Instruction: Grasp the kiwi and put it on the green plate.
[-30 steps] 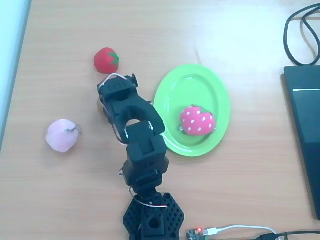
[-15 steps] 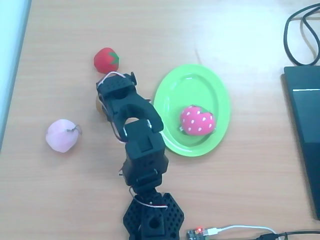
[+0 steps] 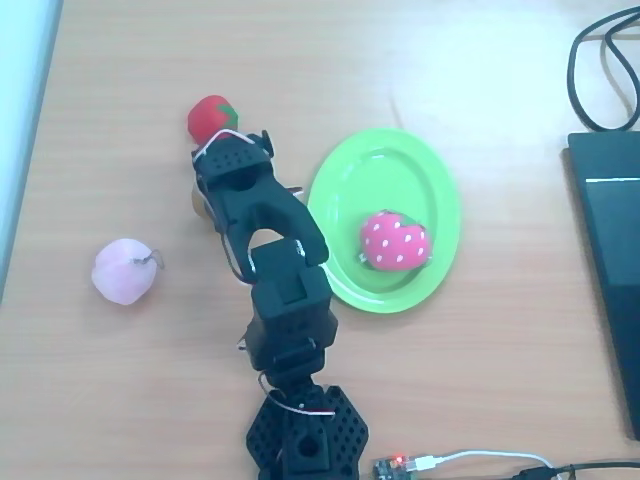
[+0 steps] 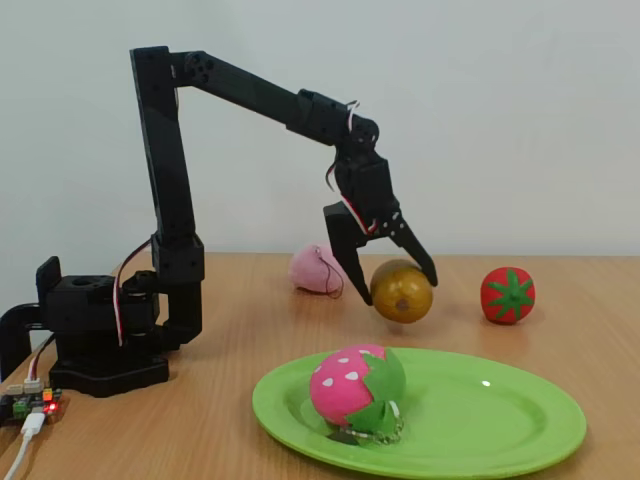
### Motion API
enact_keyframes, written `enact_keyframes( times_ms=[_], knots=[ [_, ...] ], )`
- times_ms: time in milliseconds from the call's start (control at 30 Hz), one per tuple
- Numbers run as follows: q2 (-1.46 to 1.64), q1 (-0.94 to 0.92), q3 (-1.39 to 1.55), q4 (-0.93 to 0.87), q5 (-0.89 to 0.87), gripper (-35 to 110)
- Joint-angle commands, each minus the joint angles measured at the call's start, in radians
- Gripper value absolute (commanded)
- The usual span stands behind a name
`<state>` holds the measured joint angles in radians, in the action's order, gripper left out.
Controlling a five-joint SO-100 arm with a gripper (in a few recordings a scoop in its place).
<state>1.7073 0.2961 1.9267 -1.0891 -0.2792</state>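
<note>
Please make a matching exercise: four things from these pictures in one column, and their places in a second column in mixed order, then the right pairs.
Things:
1. kiwi
2. pink strawberry
3. red strawberry
4. pale pink fruit

Places:
a. on the green plate
b. on the table, far right in the fixed view
c. between the fingers of the gripper
d. on the table, far left in the overhead view

Pairs: 1-c, 2-a, 3-b, 4-d

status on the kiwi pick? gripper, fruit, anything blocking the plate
Gripper partly closed, fingers straddling the kiwi. Kiwi apparently on the table, not lifted. Green plate already holds a pink strawberry; its right half is free.
</note>
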Motion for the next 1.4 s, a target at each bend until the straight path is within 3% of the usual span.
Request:
enact_keyframes(
  times_ms=[0,600,1367],
  knots=[
    [0.067,-0.012,-0.038,-0.034,0.003,34],
    [0.179,-0.287,-0.155,-0.247,0.044,36],
    [0.005,-0.604,-0.281,-0.256,0.025,37]
  ],
)
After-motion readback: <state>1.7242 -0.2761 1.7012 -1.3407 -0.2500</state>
